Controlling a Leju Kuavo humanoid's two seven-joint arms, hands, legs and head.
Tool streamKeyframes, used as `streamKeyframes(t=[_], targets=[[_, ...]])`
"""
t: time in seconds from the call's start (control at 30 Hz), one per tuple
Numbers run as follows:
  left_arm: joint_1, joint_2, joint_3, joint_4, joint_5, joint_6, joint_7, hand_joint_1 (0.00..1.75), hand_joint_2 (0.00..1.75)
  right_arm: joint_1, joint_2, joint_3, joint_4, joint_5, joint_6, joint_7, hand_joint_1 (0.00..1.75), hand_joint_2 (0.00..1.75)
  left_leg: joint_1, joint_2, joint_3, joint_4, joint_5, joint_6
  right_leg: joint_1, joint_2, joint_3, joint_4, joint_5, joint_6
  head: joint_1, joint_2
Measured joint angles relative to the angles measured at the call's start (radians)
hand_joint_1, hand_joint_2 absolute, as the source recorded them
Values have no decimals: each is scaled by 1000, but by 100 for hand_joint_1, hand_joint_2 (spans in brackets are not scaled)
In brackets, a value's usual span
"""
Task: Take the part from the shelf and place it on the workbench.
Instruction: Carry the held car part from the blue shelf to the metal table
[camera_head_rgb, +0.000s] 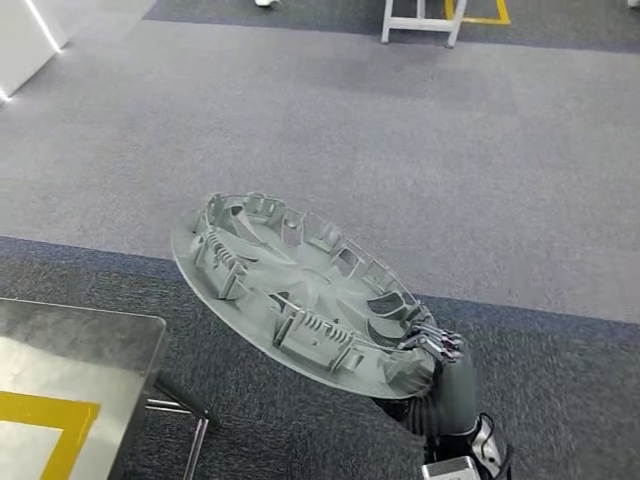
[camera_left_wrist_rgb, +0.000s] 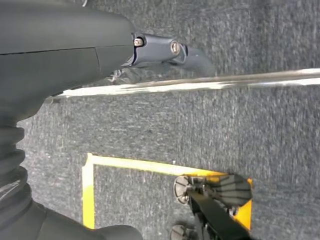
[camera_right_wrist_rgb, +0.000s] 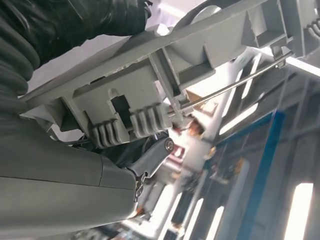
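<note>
The part is a large grey round wheel cover (camera_head_rgb: 294, 290) with ribs and clips on its upturned inner face. It hangs tilted in the air over the carpet, right of the workbench. My right hand (camera_head_rgb: 434, 362) grips its near right rim from below. In the right wrist view the thumb and fingers of the right hand (camera_right_wrist_rgb: 75, 175) clamp the cover's ribbed edge (camera_right_wrist_rgb: 151, 80). The steel workbench (camera_head_rgb: 83, 335) with yellow tape lies at the lower left. My left hand (camera_left_wrist_rgb: 56, 55) hangs low over the floor, its fingers (camera_left_wrist_rgb: 158, 49) stretched out and holding nothing.
Grey carpet runs ahead, with a darker strip under the cover. White table legs (camera_head_rgb: 419, 22) and a yellow floor line (camera_head_rgb: 483, 16) stand far ahead. A white panel (camera_head_rgb: 26, 35) sits at the far left. A bright metal edge (camera_left_wrist_rgb: 226, 80) crosses the left wrist view.
</note>
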Motion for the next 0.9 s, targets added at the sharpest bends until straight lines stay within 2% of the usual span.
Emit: streamKeyframes(t=[0.03, 0.07, 0.1, 0.13, 0.17, 0.2, 0.23, 0.27, 0.3, 0.33, 0.37, 0.4, 0.43, 0.47, 0.5, 0.57, 0.6, 0.63, 0.67, 0.7, 0.73, 0.8, 0.87, 0.9], targets=[[-1, 0, 0, 0, -3, 0, -2, 0, 175, -5, 0, 5, 4, 1, 0, 1, 175, 175, 1, -9, 2, -2, 1, 3, -2, 26, -29, 59, -28, 1, 5, 0], [-3, 0, 0, 0, -5, 1, -3, 0, 175, -10, 0, 11, 8, 2, 0, 1, 175, 175, 1, -18, 2, -2, 0, 5, -2, 41, -64, 127, -56, 3, 8, 0], [-5, 0, 0, 0, -8, 1, -4, 0, 175, -13, 0, 16, 12, 2, 0, 1, 175, 175, 1, -29, 2, -2, 0, 7, -2, 49, -98, 186, -72, 4, 10, 0], [-6, 0, 0, 0, -10, 0, -5, 0, 175, -16, 0, 22, 17, 2, 0, 2, 175, 175, 0, -41, 3, -1, -1, 7, -2, 52, -120, 216, -71, 5, 11, 0], [-6, 0, 0, 0, -12, 0, -5, 0, 175, -19, 0, 27, 21, 3, 0, 3, 175, 175, 0, -52, 5, -1, -2, 7, -2, 53, -123, 209, -51, 5, 11, 0], [-6, 0, 0, 0, -12, 0, -6, 0, 175, -22, 0, 32, 24, 4, 0, 3, 175, 175, 0, -64, 7, 0, -3, 5, -3, 56, -107, 162, -13, 4, 11, 0], [-6, 0, 0, 0, -12, 0, -6, 0, 175, -26, 0, 35, 25, 5, 0, 3, 175, 175, 1, -76, 9, 1, -5, 3, -4, 68, -79, 92, 27, 2, 11, 0], [-7, 0, 0, 0, -12, 0, -6, 0, 175, -30, 0, 39, 27, 6, -1, 3, 175, 175, 1, -86, 9, 4, -7, -1, -7, 90, -49, 26, 55, 0, 11, 0], [-7, 1, 0, 0, -13, 0, -6, 0, 175, -35, 0, 43, 28, 6, -1, 2, 175, 175, 2, -96, 6, 6, -7, -6, -8, 109, -25, -24, 71, -3, 11, 0], [-7, 1, 0, 0, -13, 0, -6, 0, 175, -39, 0, 48, 29, 7, -2, 2, 175, 175, 3, -105, 1, 8, -6, -12, -8, 124, -12, -49, 74, -7, 11, 0], [-7, 2, 0, 0, -16, 0, -6, 0, 175, -44, 0, 52, 31, 7, -3, 3, 175, 175, 6, -114, -4, 8, -4, -19, -7, 128, -7, -55, 70, -11, 11, 0], [-6, 2, 0, 0, -19, 0, -5, 0, 175, -48, 0, 58, 31, 8, -4, 4, 175, 175, 9, -123, -7, 7, -1, -26, -5, 120, -4, -59, 71, -16, 10, 0], [-5, 3, 0, 0, -22, 0, -4, 0, 175, -54, 0, 65, 32, 8, -5, 8, 175, 175, 10, -121, -9, 9, -3, -32, -5, 110, -1, -65, 73, -23, 10, 0], [-4, 3, 1, 0, -25, 0, -3, 0, 175, -61, 0, 73, 33, 9, -5, 11, 175, 175, 10, -107, -15, 21, -11, -37, -6, 99, 4, -72, 76, -30, 7, 0], [-5, 4, 1, 0, -27, 0, -2, 0, 175, -68, 0, 83, 33, 10, -5, 14, 175, 175, 9, -85, -30, 53, -30, -42, -8, 86, 10, -79, 78, -35, 3, 0], [-8, 3, 1, 0, -29, 0, -1, 0, 175, -80, 0, 101, 35, 11, -5, 18, 175, 175, 10, -39, -87, 169, -86, -51, -7, 59, 17, -86, 77, -43, -5, 0], [-9, 4, 1, 0, -29, 0, 0, 0, 175, -85, 0, 109, 38, 12, -4, 20, 175, 175, 12, -30, -119, 232, -109, -55, -6, 45, 18, -86, 75, -44, -6, 0], [-9, 4, 1, 0, -29, -1, 0, 0, 175, -88, 0, 116, 41, 13, -4, 22, 175, 175, 14, -26, -139, 271, -118, -59, -5, 32, 19, -85, 73, -45, -6, 0], [-8, 4, 1, 0, -30, -1, 0, 0, 175, -92, 0, 124, 46, 14, -2, 24, 175, 175, 16, -25, -142, 275, -108, -61, -5, 21, 20, -85, 71, -45, -7, 0], [-7, 5, 1, 0, -31, -1, 0, 0, 175, -96, 0, 132, 51, 15, -1, 27, 175, 175, 18, -22, -127, 245, -83, -62, -5, 10, 22, -85, 69, -43, -8, 0], [-6, 5, 1, 0, -32, -1, 0, 0, 175, -100, 0, 141, 56, 17, 0, 29, 175, 175, 19, -15, -96, 183, -47, -62, -5, 1, 25, -85, 67, -41, -9, 0], [-8, 6, 2, 0, -35, -1, 0, 0, 175, -114, 0, 159, 66, 19, 4, 33, 175, 175, 14, 17, -29, 54, -3, -58, -1, -15, 30, -84, 61, -32, -11, 0], [-11, 6, 2, 0, -41, -1, 1, 0, 175, -134, 0, 180, 77, 23, 10, 37, 175, 175, 6, 33, -6, 3, 1, -47, 4, -28, 33, -83, 56, -22, -10, 0], [-10, 6, 2, 0, -44, -1, 2, 0, 175, -143, 0, 191, 84, 26, 13, 39, 175, 175, 5, 26, -7, 0, 1, -40, 5, -34, 35, -84, 54, -16, -10, 0]])
